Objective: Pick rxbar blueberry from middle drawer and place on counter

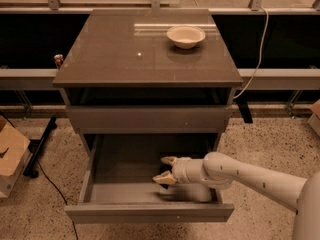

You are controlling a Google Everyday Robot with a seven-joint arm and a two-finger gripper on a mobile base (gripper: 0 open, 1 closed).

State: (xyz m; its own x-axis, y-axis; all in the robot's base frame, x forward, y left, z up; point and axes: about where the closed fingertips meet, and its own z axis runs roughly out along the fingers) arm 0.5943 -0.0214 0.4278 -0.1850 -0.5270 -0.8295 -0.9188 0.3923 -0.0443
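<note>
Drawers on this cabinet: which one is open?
The middle drawer, pulled out with the gripper inside it; the drawer front above sits closed.

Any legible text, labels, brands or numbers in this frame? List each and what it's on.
None legible.
Small can on the ledge left of the cabinet: label too small to read.
Cardboard box on the floor, left: dark mark, unreadable.
Counter and white bowl: no markings visible.
Gripper, inside the open middle drawer: no wrapper print can be made out there.
</note>
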